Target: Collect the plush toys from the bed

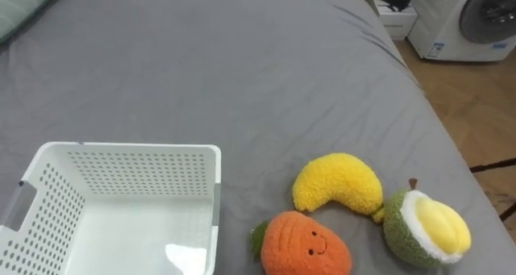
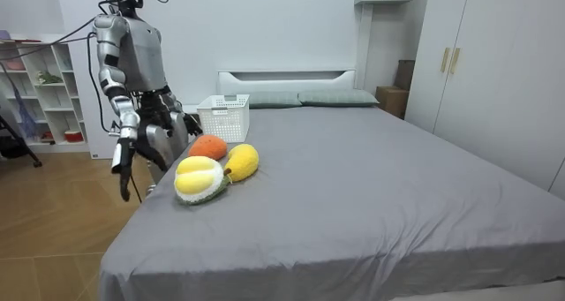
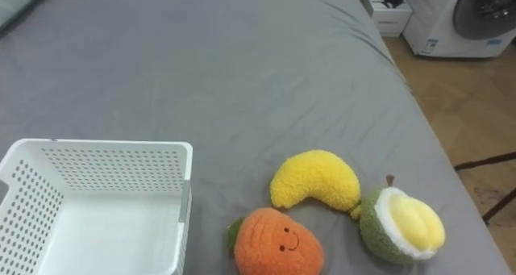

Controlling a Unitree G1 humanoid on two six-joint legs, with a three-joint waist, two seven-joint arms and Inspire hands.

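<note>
The torso shell is silver-grey, with a smooth, rounded chest and rounded shoulder caps. The head is a small dark unit, and thin black cables loop above it and run up past the top edge of the room view. The upper arms are silver-grey, with dark bands at the shoulder and elbow joints. The forearm on the near side is silver-grey and narrows to a dark wrist. The right hand is black, slender and long. The waist and hip section is dark grey to black, with lighter silver-grey panels on the upper legs. Screws and markings are too small to tell.
</note>
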